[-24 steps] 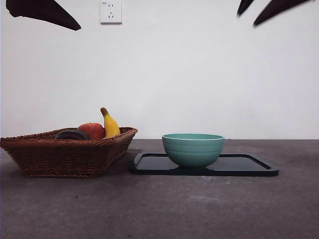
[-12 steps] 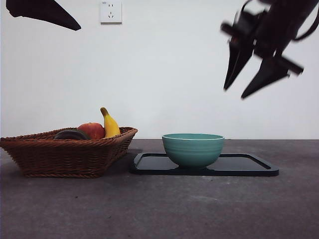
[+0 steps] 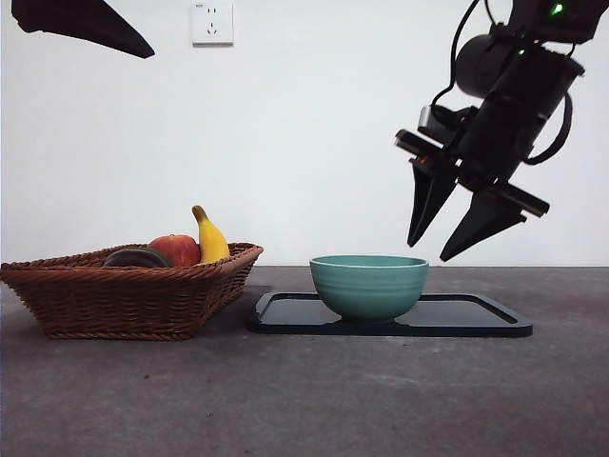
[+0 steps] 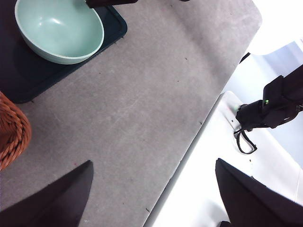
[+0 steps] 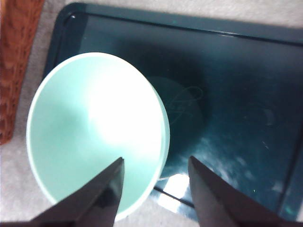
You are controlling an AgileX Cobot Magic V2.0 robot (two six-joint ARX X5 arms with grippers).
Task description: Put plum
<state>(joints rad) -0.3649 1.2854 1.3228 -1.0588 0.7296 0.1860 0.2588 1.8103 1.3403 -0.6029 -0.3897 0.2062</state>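
The plum (image 3: 136, 257) is a dark, flattened fruit lying in the wicker basket (image 3: 124, 300) at the left, beside a red apple (image 3: 176, 249) and a banana (image 3: 211, 240). My right gripper (image 3: 428, 251) is open and empty, hanging just above the right rim of the teal bowl (image 3: 368, 284). In the right wrist view the gripper (image 5: 156, 159) straddles the rim of the bowl (image 5: 90, 127). My left gripper (image 4: 152, 163) is open and empty, high over the table's edge, and shows in the front view only as a black tip (image 3: 81, 21). The plum is out of both wrist views.
The bowl stands on a black tray (image 3: 476, 319) at centre right, which also shows in the right wrist view (image 5: 236, 94). The basket's edge (image 5: 14, 61) lies beside the tray. A wall socket (image 3: 211, 23) sits on the white wall behind.
My right arm has come down from the top right corner to just above the bowl's right rim. The left arm, fruit, basket and bowl have not moved.
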